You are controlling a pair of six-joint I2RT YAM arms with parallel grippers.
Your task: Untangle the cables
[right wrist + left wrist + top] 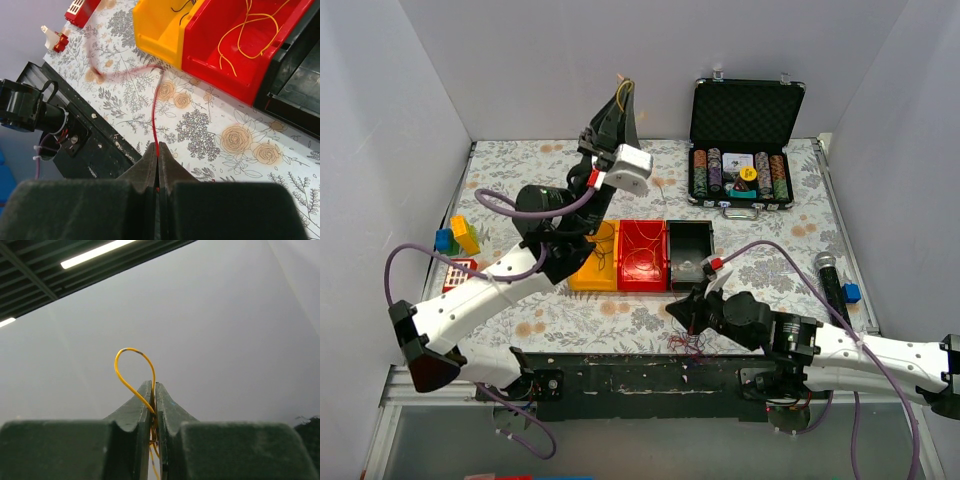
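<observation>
My left gripper (621,108) is raised high over the back of the table, shut on a thin yellow wire (625,90). In the left wrist view the yellow wire (131,351) loops up out of the closed gripper (153,385). My right gripper (682,312) is low near the table's front edge. It is shut on a thin red wire (155,120) that runs up and left, blurred at its far end, from the closed gripper (158,147). A few red and dark strands (692,345) lie under the right gripper by the black rail. Yellow wires (245,30) lie in the red bin (210,65).
A yellow bin (593,262), the red bin (642,255) and a black bin (688,250) stand in a row mid-table. An open poker-chip case (745,150) is at the back right. Toy blocks (460,235) are at the left, a microphone (830,280) at the right.
</observation>
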